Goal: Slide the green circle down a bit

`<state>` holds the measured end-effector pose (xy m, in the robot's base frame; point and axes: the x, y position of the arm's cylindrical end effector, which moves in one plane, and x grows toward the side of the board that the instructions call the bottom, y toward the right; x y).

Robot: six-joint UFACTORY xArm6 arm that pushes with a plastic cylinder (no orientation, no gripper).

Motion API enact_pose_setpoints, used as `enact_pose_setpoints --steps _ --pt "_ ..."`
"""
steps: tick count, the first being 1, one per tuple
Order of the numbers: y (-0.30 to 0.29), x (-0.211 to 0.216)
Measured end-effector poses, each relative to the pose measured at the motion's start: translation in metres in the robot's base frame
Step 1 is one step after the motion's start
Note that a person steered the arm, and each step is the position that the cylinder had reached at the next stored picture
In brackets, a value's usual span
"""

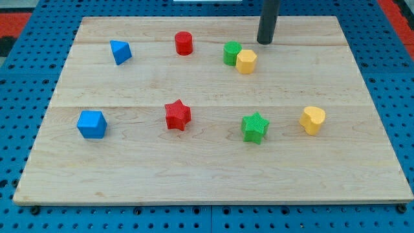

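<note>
Upper centre of the frame: the green circle [231, 53] sits on the wooden board [194, 168], touching the yellow hexagon [246, 61] at its lower right. My tip [264, 42], a bare rod holding nothing, stands just up and right of both, clear of them. From there it probably must shift left, above the circle, since pushing straight down would carry the hexagon instead.
</note>
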<state>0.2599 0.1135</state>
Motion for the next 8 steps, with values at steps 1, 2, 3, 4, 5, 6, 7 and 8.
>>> enact_pose_setpoints --steps 1,2,3,4,5,6,7,8 --pt "-0.028 -0.006" --pt "-0.078 -0.006" --pt "-0.1 0.008" --pt "-0.081 0.015" --pt "-0.045 0.009" --pt "-0.028 0.009" --pt "-0.048 0.01" --pt "-0.076 0.021"
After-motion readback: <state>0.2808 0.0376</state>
